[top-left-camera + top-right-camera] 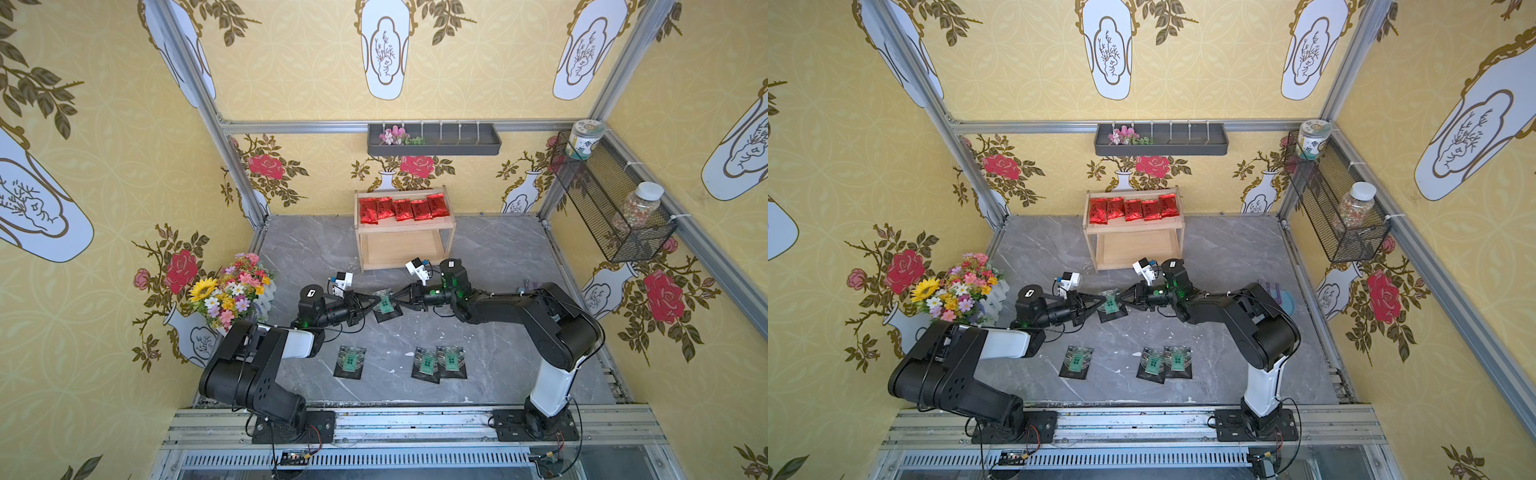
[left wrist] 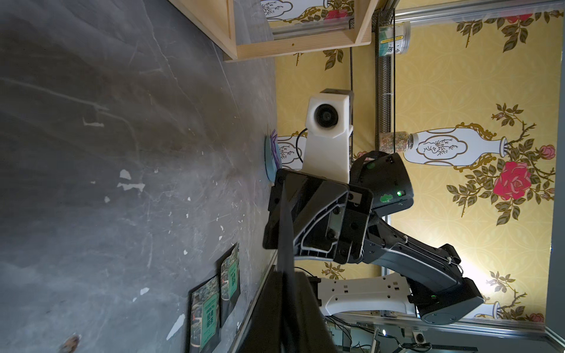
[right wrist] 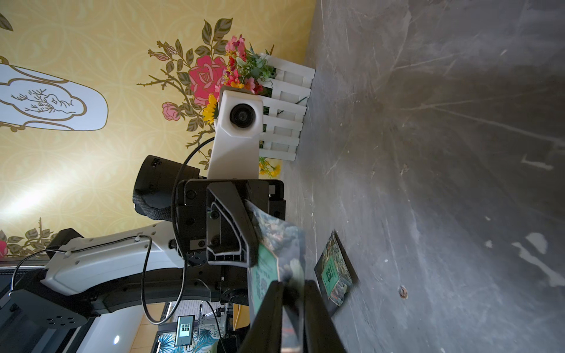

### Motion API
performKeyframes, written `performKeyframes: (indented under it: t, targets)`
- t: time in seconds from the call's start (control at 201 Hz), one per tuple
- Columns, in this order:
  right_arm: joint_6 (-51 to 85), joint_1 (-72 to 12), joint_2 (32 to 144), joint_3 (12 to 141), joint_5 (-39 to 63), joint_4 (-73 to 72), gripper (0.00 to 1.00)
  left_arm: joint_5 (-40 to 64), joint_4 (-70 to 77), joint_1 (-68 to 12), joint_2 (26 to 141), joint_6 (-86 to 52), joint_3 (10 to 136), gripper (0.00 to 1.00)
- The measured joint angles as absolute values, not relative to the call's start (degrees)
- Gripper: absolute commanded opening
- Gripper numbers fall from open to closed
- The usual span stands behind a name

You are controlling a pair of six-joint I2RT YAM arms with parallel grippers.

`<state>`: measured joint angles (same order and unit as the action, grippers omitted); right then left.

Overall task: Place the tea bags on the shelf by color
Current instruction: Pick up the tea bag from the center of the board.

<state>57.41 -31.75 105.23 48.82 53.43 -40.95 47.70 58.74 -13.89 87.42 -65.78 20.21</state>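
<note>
Five red tea bags point(image 1: 403, 209) point(image 1: 1133, 209) lie in a row on the top tier of the wooden shelf point(image 1: 405, 225) point(image 1: 1133, 227); its lower tier is bare wood. Both grippers meet above mid-table at one black tea bag point(image 1: 384, 307) point(image 1: 1111, 305) point(image 3: 275, 244). My left gripper point(image 1: 374, 305) point(image 1: 1100, 302) point(image 2: 286, 275) is shut on one side of it. At the opposite edge, my right gripper point(image 1: 397, 303) point(image 1: 1123, 300) point(image 3: 292, 284) has its fingers slightly apart around the bag. Three more black tea bags point(image 1: 350, 362) point(image 1: 426, 365) point(image 1: 451, 361) lie flat near the front.
A flower bouquet in a white fence box point(image 1: 232, 291) stands at the left wall. A dark grey wall tray point(image 1: 434, 140) hangs above the shelf. A black wire basket point(image 1: 611, 208) with two jars hangs on the right wall. A blue dish point(image 1: 1283, 299) sits behind the right arm.
</note>
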Motion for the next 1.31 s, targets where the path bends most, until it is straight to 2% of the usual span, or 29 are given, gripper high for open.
performKeyframes:
  t: [0.125, 0.184, 0.324, 0.493, 0.702, 0.822, 1.001, 1.315]
  targets:
    - [58.92, -31.14, 105.06, 47.35, 52.07, -43.03, 0.31, 47.03, 59.22, -13.89, 87.92, -65.36, 20.18, 0.0]
    - [60.77, -31.05, 104.84, 46.17, 50.57, -44.95, 0.4, 46.59, 60.31, -13.89, 88.6, -65.36, 20.18, 0.0]
    - [68.86, -31.55, 104.73, 39.68, 45.76, -53.67, 0.42, 45.32, 65.41, -13.89, 91.15, -66.81, 19.64, 0.0]
    - [79.59, -33.71, 104.62, 33.43, 38.15, -65.6, 0.59, 42.57, 75.55, -13.89, 96.86, -72.44, 18.57, 0.01]
    - [85.6, -37.12, 102.98, 30.48, 31.75, -72.16, 0.62, 40.66, 84.49, -14.15, 100.92, -77.23, 19.03, 0.01]
    - [86.83, -38.26, 103.0, 30.39, 29.71, -73.76, 0.58, 40.23, 86.7, -14.28, 100.09, -78.37, 19.53, 0.01]
    - [88.14, -38.68, 104.75, 32.14, 28.25, -75.2, 0.46, 39.81, 87.57, -14.96, 100.07, -79.42, 20.64, 0.02]
    - [88.23, -39.48, 104.92, 33.32, 27.46, -75.42, 0.15, 39.86, 88.2, -15.07, 100.33, -79.55, 20.97, 0.04]
